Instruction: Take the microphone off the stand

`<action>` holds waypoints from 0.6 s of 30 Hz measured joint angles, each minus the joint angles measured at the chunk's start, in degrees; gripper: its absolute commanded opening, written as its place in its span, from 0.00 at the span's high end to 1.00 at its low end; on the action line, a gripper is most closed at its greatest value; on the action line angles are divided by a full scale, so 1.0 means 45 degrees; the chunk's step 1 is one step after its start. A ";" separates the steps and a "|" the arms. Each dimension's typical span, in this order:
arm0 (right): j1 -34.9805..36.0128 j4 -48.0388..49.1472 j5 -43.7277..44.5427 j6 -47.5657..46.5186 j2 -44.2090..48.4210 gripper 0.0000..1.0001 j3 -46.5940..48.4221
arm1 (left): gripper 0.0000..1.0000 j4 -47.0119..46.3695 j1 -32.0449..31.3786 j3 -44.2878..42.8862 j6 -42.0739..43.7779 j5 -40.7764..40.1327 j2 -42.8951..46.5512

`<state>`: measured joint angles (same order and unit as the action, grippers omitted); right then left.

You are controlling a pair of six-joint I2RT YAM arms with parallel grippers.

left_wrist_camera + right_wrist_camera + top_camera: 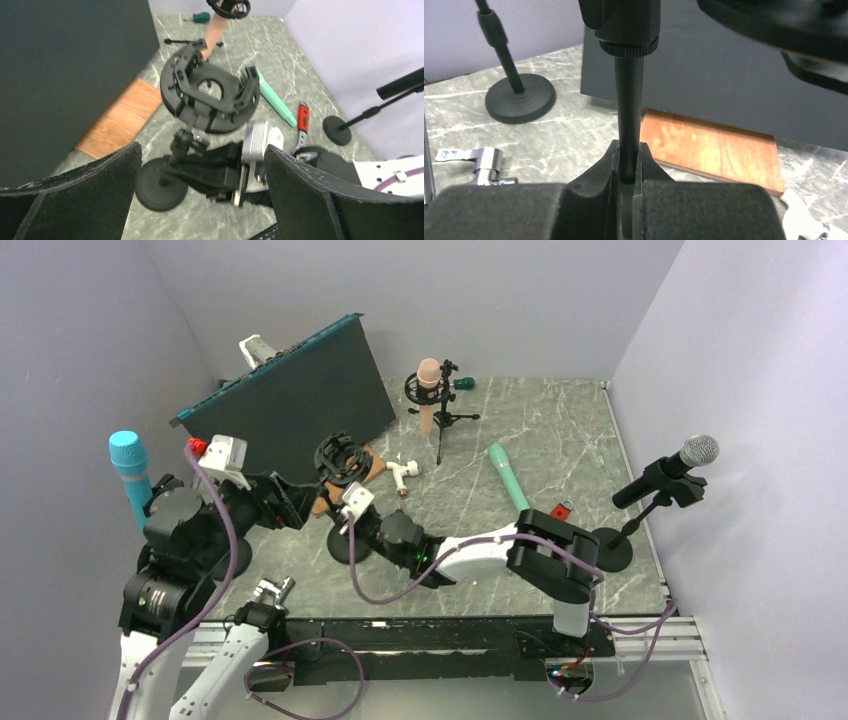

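A black stand with a round base (160, 185) and a shock-mount ring (338, 458) stands mid-table. Seen from the left wrist, the ring (210, 95) looks empty. My right gripper (628, 155) is shut on the stand's thin pole (629, 100), high up near the ring. My left gripper (201, 150) hangs open to the left of and above the stand, with nothing between its fingers. A teal microphone (508, 475) lies flat on the table to the right of the stand.
A dark panel (290, 400) leans at the back left, over a wooden board (709, 145). Other stands carry a pink microphone (428, 390), a grey one (690, 455) and a blue one (128, 465). A red-handled tool (563, 508) lies nearby.
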<state>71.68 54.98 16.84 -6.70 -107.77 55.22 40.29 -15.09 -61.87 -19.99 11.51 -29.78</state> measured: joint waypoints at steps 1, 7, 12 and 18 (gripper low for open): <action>-0.0296 -0.0185 -0.0369 0.0151 0.0199 1.00 -0.0141 | 0.08 -0.0063 0.0000 0.0029 -0.0087 0.0189 -0.0189; -0.1719 -0.0753 -0.2021 0.0845 0.0797 0.92 -0.0573 | 0.16 -0.0758 0.0000 0.0374 -0.0544 0.1700 -0.1613; -0.1846 -0.0461 -0.2438 0.1112 0.0913 0.46 -0.0991 | 0.16 -0.1161 0.0000 0.0393 -0.0908 0.2035 -0.2798; -0.1812 -0.0505 -0.2429 0.1258 0.1331 0.10 -0.1894 | 0.12 -0.1676 0.0000 0.0393 -0.1438 0.2142 -0.3536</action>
<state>63.53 52.71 5.91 -1.04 -101.78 46.70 32.75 -15.09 -60.10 -26.46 21.15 -45.69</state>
